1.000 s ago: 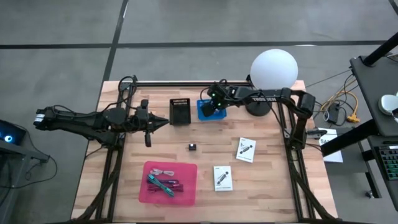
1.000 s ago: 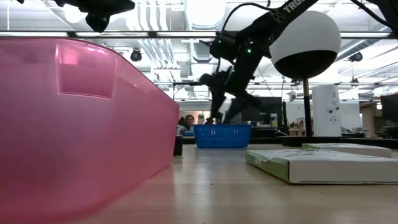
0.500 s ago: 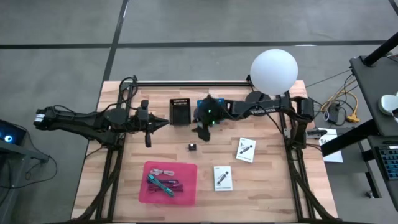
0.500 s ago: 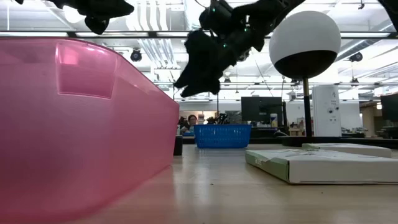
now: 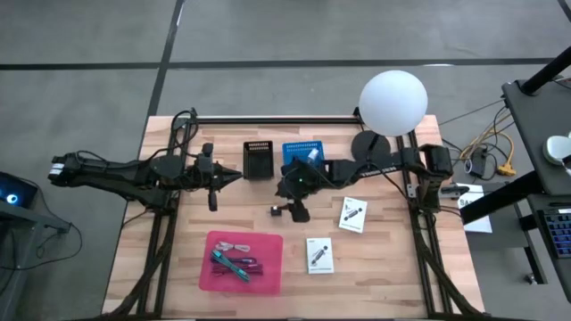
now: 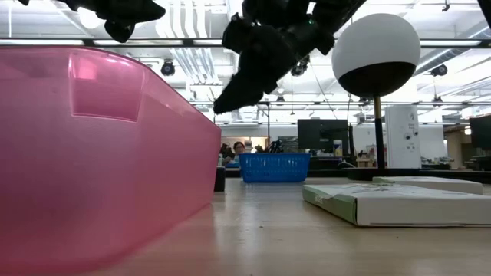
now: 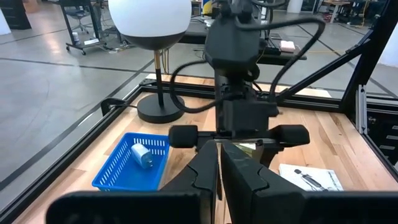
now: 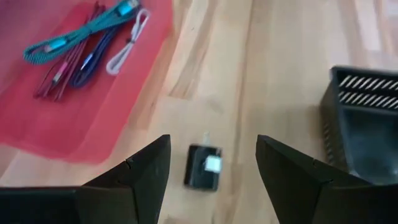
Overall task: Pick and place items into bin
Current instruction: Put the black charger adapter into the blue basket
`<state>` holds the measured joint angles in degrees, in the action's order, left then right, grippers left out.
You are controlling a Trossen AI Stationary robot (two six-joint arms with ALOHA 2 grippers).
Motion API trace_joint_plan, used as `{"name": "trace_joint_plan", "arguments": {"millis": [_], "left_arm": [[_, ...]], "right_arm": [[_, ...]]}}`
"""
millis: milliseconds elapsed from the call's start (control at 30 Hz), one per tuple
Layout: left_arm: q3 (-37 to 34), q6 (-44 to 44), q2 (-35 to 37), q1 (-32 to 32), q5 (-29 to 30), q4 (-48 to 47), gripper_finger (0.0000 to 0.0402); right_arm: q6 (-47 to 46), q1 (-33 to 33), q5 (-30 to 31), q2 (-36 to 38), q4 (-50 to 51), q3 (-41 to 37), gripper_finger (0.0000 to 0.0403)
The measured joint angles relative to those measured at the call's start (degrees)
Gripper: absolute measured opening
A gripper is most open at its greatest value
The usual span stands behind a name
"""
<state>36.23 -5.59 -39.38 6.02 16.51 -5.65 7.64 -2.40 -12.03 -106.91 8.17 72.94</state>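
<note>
A small black cube with a pale top (image 8: 204, 168) rests on its underside on the wood (image 5: 276, 210). My right gripper (image 8: 212, 140) hovers open just above it, a finger to each side, touching nothing (image 5: 295, 212). The pink tray (image 5: 244, 260) near the table's near edge holds a teal cable, maroon and purple cords and a white cord (image 8: 93, 43). A white and pale-blue plastic piece (image 7: 142, 155) lies in the blue basket (image 5: 301, 153). Two white printed boxes (image 5: 352, 214) (image 5: 319, 254) lie flat. My left gripper (image 5: 234, 176) waits shut beside the black bin (image 5: 259, 159).
A lamp with a white globe (image 5: 393, 102) stands at the far right of the table, its base behind the right arm. The black bin (image 8: 364, 124) and the blue basket (image 6: 274, 166) sit along the far side. The pink tray's wall (image 6: 92, 153) fills the low view's left.
My right gripper has left the blue basket and swung toward the table's near edge and a little left, ending over the small black cube. The basket now shows uncovered, with the white and pale-blue piece in it.
</note>
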Motion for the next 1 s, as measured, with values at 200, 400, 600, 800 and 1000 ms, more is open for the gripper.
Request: {"name": "trace_joint_plan", "arguments": {"millis": [200, 400, 600, 800, 1000], "left_arm": [[0.0, 0.0, 0.0, 0.0, 0.0, 0.0, 0.0005], [0.0, -0.1, 0.0, 0.0, 0.0, -0.1, 0.0005], [0.0, -0.1, 0.1, 0.0, 0.0, -0.1, 0.0005], [0.0, -0.1, 0.1, 0.0, 0.0, -0.1, 0.0005], [0.0, -0.1, 0.1, 0.0, 0.0, -0.1, 0.0005]], "right_arm": [[-0.1, 0.9, 0.1, -1.9, -0.1, -1.9, 0.0221], [-1.2, 1.7, 3.8, -7.0, -2.7, -0.9, 0.0234], [-3.6, 1.6, 5.9, -10.1, -2.9, 0.9, 0.0273], [-3.2, 1.8, 3.5, -11.7, -2.7, 0.8, 0.0294], [-3.4, 1.8, 3.0, -12.0, -2.8, 0.9, 0.0272]]}}
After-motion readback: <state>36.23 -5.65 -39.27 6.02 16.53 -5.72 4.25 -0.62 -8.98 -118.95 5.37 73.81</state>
